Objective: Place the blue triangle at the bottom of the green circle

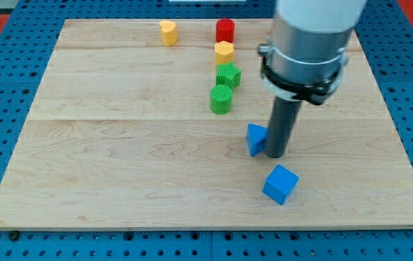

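The blue triangle (255, 138) lies on the wooden board right of centre. My tip (275, 155) stands at its right side, touching or almost touching it. The green circle (221, 99) is a green cylinder up and to the left of the triangle. The triangle lies below and right of the circle, with a gap between them.
A blue cube (280, 184) lies just below my tip. A green star-like block (228, 75), a yellow hexagon (224, 51) and a red block (225, 30) form a column above the green circle. A yellow heart (167, 32) sits at the top. The board's (119, 167) edges are near.
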Controlling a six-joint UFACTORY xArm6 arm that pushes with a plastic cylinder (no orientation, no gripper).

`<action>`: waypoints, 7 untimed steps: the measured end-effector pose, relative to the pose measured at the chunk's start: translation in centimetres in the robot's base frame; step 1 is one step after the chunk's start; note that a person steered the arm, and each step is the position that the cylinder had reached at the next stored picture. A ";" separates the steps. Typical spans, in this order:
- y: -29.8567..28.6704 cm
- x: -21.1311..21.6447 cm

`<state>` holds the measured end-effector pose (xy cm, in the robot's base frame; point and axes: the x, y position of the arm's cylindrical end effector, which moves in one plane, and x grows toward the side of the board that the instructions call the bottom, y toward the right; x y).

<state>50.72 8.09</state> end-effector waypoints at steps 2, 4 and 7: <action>-2.1 -2.5; -2.7 -3.0; 3.6 -0.9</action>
